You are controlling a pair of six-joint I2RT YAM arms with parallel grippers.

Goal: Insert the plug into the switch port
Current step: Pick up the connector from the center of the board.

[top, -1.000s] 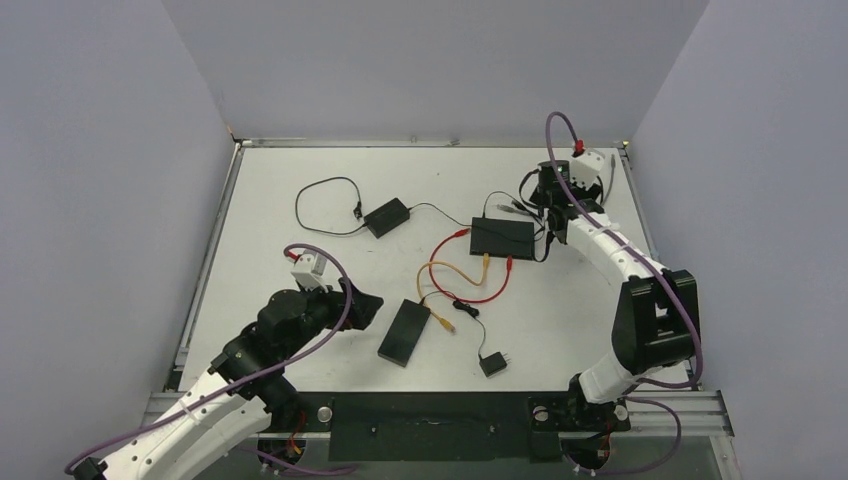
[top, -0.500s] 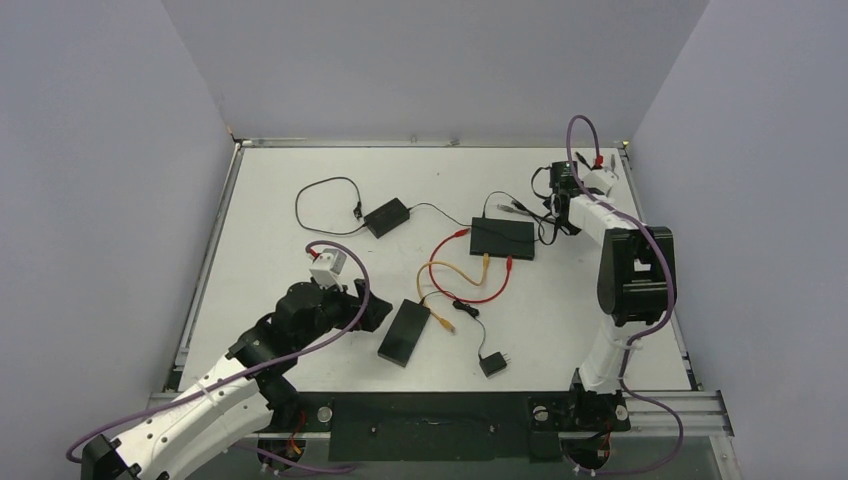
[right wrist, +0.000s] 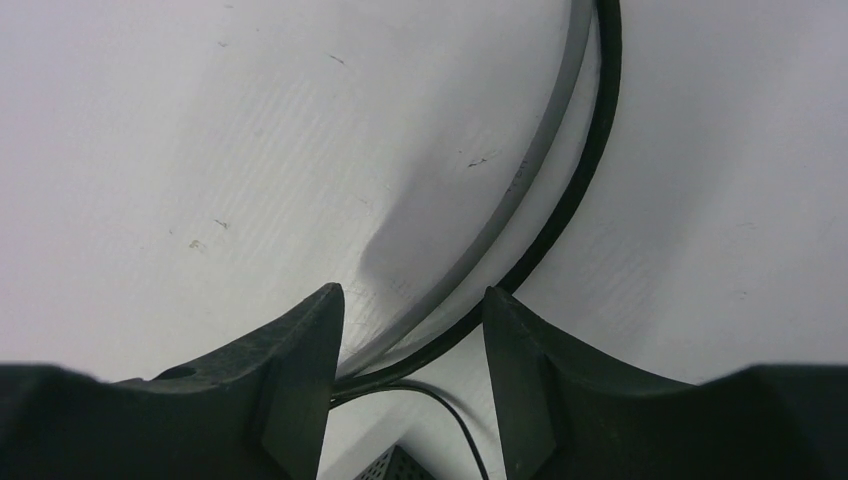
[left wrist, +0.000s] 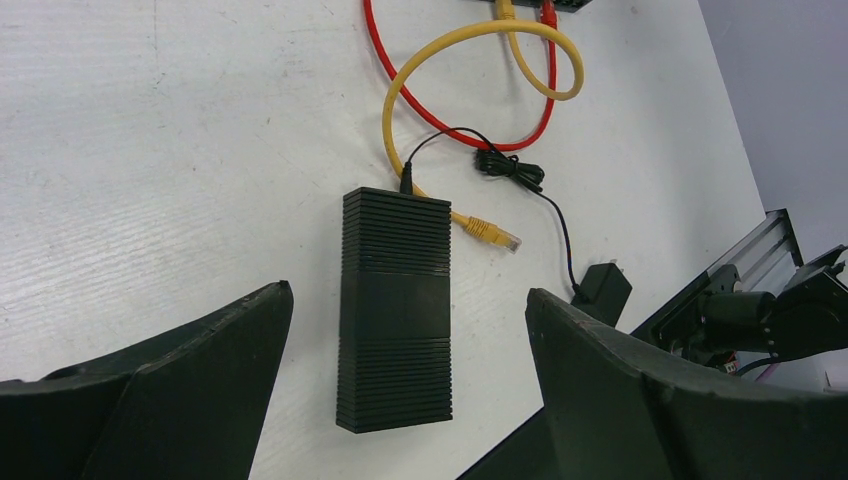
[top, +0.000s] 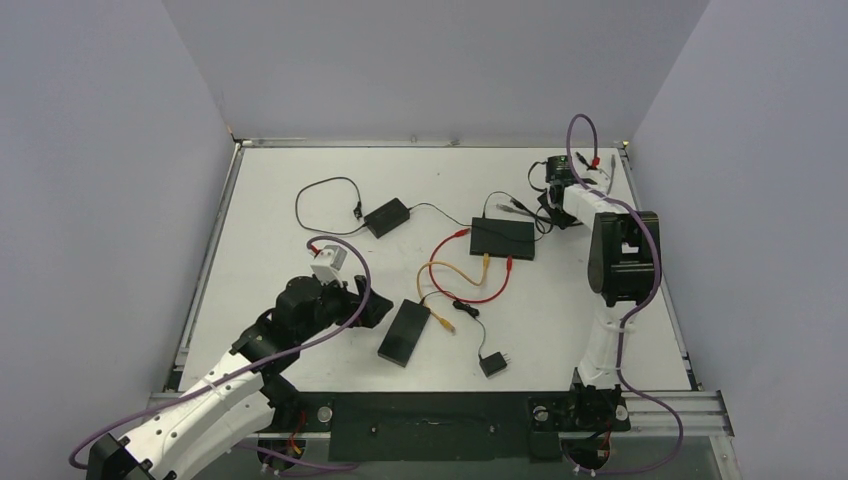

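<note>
Over two cables [right wrist: 560, 100], right pincer [right wrist: 412, 292] half-open; left pincer [left wrist: 407, 292] wide, empty.

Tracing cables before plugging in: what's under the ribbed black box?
The yellow cable meets the far edge of the box; its plug lies alongside. Whether it passes underneath is hidden.

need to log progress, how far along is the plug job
Done: nothing visible; the loose yellow plug lies beside the ribbed black box. In hand: nothing held; left end effector hangs open near that box, right end effector open astride cables by the switch. Remaining: grasp the plug, seat it in the switch.
</note>
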